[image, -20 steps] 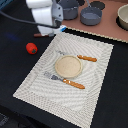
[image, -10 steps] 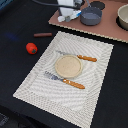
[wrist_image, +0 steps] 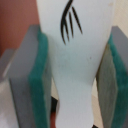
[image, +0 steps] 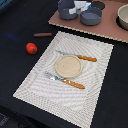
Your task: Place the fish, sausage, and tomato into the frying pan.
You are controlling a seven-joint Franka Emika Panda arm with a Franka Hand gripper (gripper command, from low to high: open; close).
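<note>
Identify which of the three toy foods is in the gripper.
The fish: it sits clamped between the gripper's pads, while the sausage and tomato lie on the dark table.

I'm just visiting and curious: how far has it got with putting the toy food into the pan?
Nothing looks finished yet. In hand: the tool is closed on the fish, up near the frying pan; whether the pan holds anything is too blurry to tell. Still left: the sausage and the tomato both lie on the dark table, far from the pan.
</note>
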